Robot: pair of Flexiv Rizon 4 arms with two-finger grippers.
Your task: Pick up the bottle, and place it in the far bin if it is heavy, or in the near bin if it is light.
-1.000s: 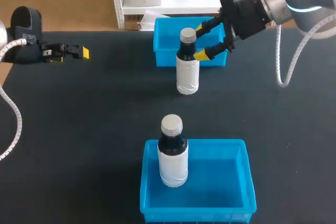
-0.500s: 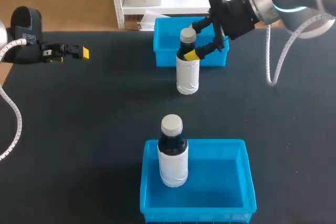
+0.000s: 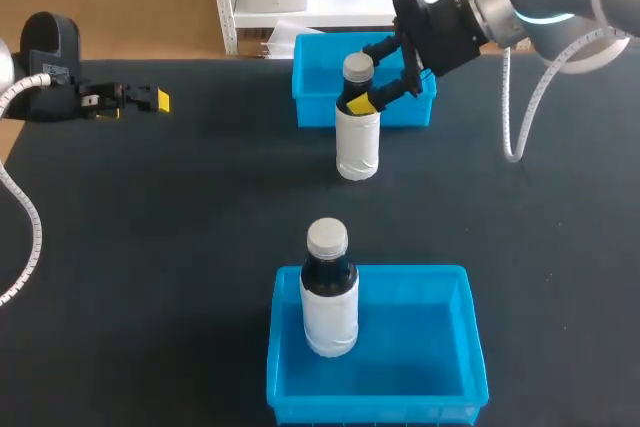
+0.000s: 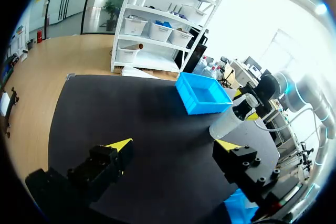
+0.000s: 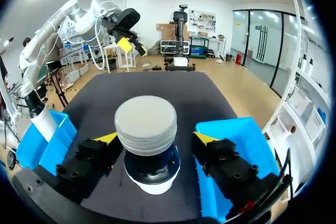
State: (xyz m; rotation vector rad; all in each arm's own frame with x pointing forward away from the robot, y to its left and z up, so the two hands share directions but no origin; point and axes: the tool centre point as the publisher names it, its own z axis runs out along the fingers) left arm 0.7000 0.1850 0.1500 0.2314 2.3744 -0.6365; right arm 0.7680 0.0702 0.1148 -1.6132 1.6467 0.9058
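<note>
A dark bottle with a white label and grey cap (image 3: 358, 132) stands upright on the black table just in front of the far blue bin (image 3: 318, 87). My right gripper (image 3: 362, 77) straddles its neck; in the right wrist view the cap (image 5: 146, 124) sits between the open fingers (image 5: 94, 156), with a gap showing at one side. A second, similar bottle (image 3: 329, 297) stands upright in the near blue bin (image 3: 430, 347). My left gripper (image 3: 140, 100) hangs open and empty over the table's far left; in its own view the fingertips (image 4: 119, 145) stand wide apart.
The far bin (image 5: 239, 145) lies right beside my right gripper, and the near bin (image 5: 37, 145) lies farther off. In the left wrist view the standing bottle (image 4: 227, 123) and the far bin (image 4: 202, 94) are far ahead across bare black table (image 3: 180, 227).
My right gripper has moved left, from beside the bottle to around its neck, and its fingers have started to narrow. The left arm and both bottles have stayed put.
</note>
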